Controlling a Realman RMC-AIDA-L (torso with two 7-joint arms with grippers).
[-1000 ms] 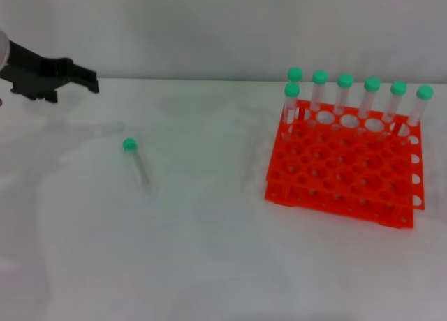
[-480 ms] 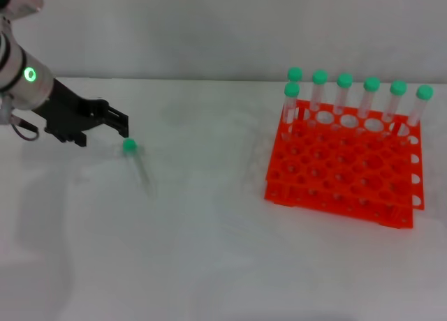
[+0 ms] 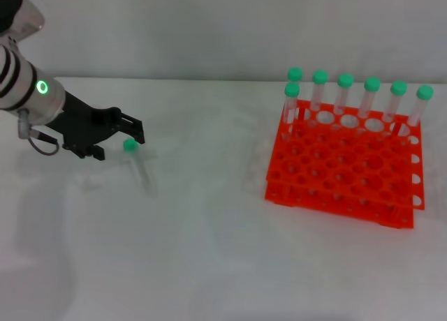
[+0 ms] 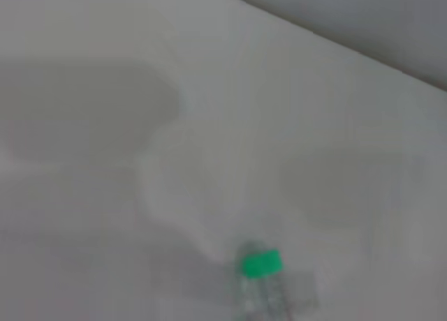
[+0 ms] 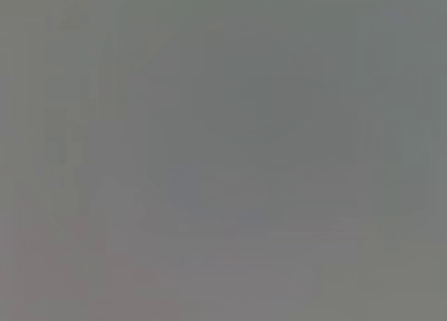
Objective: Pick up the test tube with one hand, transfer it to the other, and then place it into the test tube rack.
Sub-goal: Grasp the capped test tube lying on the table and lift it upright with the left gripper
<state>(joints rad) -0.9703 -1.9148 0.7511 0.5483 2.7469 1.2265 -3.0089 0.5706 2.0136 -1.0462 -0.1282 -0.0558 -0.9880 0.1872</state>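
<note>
Change: my left tool (image 3: 133, 134) has slid in from nine o'clock; its fingers, spread, are still above the tube's (image 3: 137, 160) green cap.
Tube: flat on the bench (image 3: 209, 251), rack (image 3: 343, 169) at three o'clock.
Meaning: pickup imminent, I judge.
</note>
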